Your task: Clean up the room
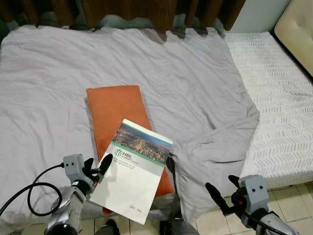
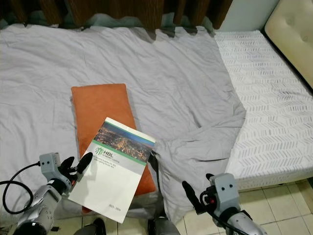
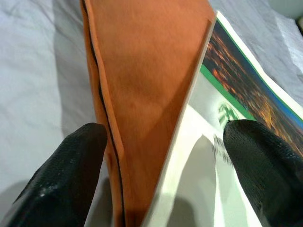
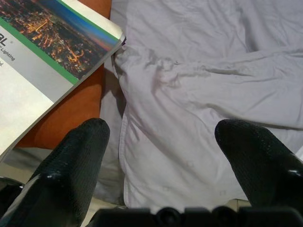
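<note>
A white booklet [image 1: 134,176] with a city photo and a green stripe lies tilted on the near end of an orange pillow [image 1: 115,110], overhanging the bed's front edge. My left gripper [image 1: 96,166] is open at the booklet's left edge. In the left wrist view one finger [image 3: 258,165] is over the booklet [image 3: 222,142] and the other is beside the pillow's [image 3: 147,75] seam. My right gripper [image 1: 225,190] hangs open, low in front of the bed, facing the bunched grey duvet [image 4: 189,94] with nothing between its fingers.
The grey duvet [image 1: 171,73] covers most of the bed, with its folded corner hanging over the front. A white patterned sheet [image 1: 279,98] lies bare on the right, below a cream headboard [image 1: 296,29]. Brown curtains [image 1: 146,10] hang behind. Tiled floor [image 1: 293,200] is at the lower right.
</note>
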Tool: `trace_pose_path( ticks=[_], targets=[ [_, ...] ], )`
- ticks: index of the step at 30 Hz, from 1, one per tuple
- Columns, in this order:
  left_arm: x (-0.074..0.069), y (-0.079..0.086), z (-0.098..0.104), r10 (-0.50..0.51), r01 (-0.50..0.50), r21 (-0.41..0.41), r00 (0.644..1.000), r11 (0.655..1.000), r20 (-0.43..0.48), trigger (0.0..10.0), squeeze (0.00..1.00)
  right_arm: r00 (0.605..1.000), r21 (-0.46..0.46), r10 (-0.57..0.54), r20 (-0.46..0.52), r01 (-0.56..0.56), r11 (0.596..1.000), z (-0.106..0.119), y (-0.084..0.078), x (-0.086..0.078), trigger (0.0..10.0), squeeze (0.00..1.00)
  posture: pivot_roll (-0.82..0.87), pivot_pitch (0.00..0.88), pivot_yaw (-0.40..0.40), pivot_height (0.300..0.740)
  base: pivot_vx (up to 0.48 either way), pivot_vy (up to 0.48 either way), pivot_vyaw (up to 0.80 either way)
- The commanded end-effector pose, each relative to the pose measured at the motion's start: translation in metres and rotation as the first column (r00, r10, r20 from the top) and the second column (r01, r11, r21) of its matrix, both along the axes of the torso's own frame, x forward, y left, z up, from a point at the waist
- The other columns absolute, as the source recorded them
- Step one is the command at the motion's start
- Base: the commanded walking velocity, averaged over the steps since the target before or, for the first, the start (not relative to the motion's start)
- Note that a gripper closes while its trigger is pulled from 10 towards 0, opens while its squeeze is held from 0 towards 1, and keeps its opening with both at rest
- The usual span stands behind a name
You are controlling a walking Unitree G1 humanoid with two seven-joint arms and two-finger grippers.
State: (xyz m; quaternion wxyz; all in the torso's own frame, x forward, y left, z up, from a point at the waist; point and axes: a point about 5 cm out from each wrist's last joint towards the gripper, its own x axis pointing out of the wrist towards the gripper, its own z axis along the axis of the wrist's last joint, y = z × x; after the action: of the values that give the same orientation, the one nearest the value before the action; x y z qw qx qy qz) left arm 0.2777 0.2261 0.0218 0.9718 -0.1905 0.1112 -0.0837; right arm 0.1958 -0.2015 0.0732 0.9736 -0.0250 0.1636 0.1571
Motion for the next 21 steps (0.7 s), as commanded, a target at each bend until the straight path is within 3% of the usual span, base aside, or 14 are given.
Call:
trace_pose_path(
  ticks=[1, 6, 16, 21],
  targets=[
    [-0.011, -0.005, -0.010, -0.047, 0.046, -0.020, 0.998, 0.999, -0.039, 10.0, 0.00, 1.000, -0.004, 0.003, -0.028, -0.003, 1.000, -0.004, -0.001, -0.003, 10.0, 0.00, -0.23, 0.279, -0.124, 0.740, 0.000, 0.000, 0.00],
    [-0.018, -0.001, -0.018, -0.029, 0.024, -0.059, 0.996, 0.998, -0.084, 10.0, 0.00, 0.999, 0.001, 0.020, -0.027, -0.020, 1.000, -0.004, 0.002, 0.001, 10.0, 0.00, -0.22, 0.271, -0.132, 0.740, 0.000, 0.000, 0.00],
    [-0.014, 0.007, -0.024, 0.059, -0.083, -0.144, 0.985, 0.986, -0.159, 10.0, 0.00, 0.999, -0.007, 0.029, -0.028, -0.029, 1.000, -0.003, 0.001, 0.005, 10.0, 0.00, -0.23, 0.262, -0.145, 0.740, 0.000, 0.000, 0.00],
    [-0.014, 0.002, -0.030, 0.058, -0.105, -0.218, 0.976, 0.970, -0.212, 10.0, 0.00, 0.999, -0.013, 0.030, -0.030, -0.031, 0.999, -0.003, 0.000, 0.005, 10.0, 0.00, -0.24, 0.261, -0.146, 0.740, 0.000, 0.000, 0.00]
  ],
)
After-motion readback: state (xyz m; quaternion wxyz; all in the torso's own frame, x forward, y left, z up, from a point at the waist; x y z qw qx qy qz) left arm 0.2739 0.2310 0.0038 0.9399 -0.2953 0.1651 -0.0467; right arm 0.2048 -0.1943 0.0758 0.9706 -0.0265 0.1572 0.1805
